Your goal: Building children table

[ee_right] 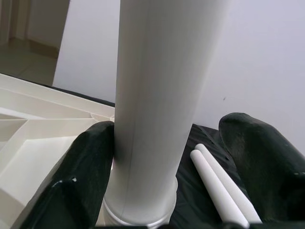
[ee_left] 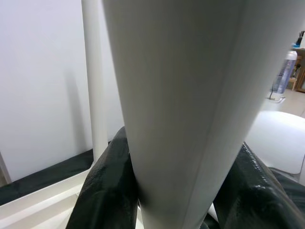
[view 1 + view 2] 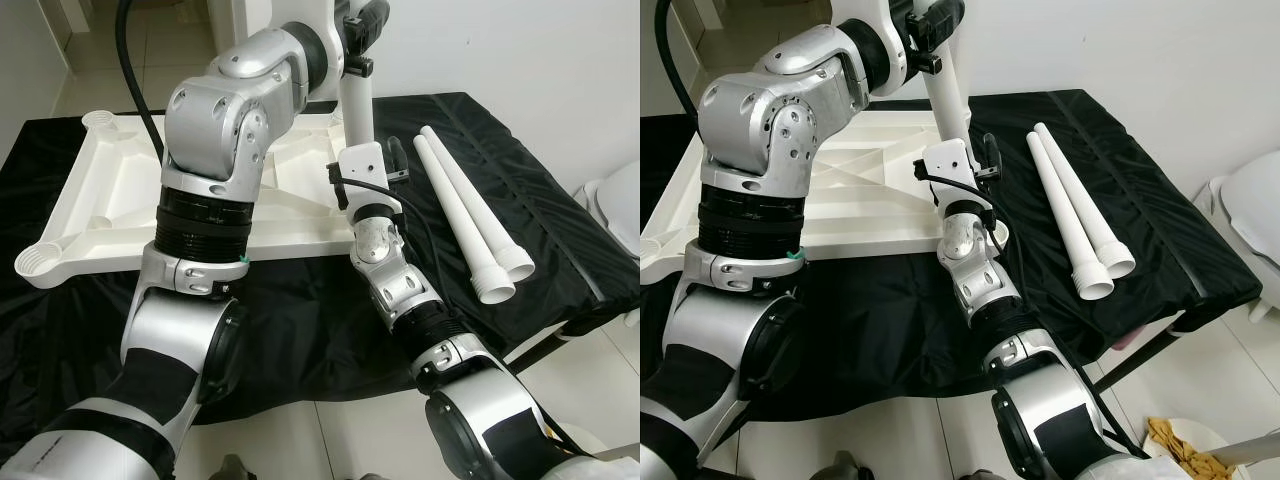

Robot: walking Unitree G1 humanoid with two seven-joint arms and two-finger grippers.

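Note:
The white tabletop [image 3: 110, 170] lies upside down on a black-draped table [image 3: 300, 300]. At its near right corner a white leg [image 3: 357, 105] stands upright. My left gripper [image 3: 362, 25] is up at the leg's top, shut on the leg [image 2: 190, 119] with both fingers [image 2: 105, 191] pressed against it. Lower down, near the leg's base [image 1: 143, 210], my right gripper [image 3: 960, 150] is open around it: one finger [image 1: 90, 171] touches the leg and the other stands apart. Two loose legs [image 3: 465, 210] lie side by side on the cloth to the right.
Round leg sockets [image 3: 40, 262] show at the tabletop's left corners. A thin white pole [image 2: 93, 71] stands upright behind the held leg. A rounded white object [image 3: 1240, 200] sits off the table's right edge, with a bin of yellow cloth [image 3: 1180, 445] on the floor.

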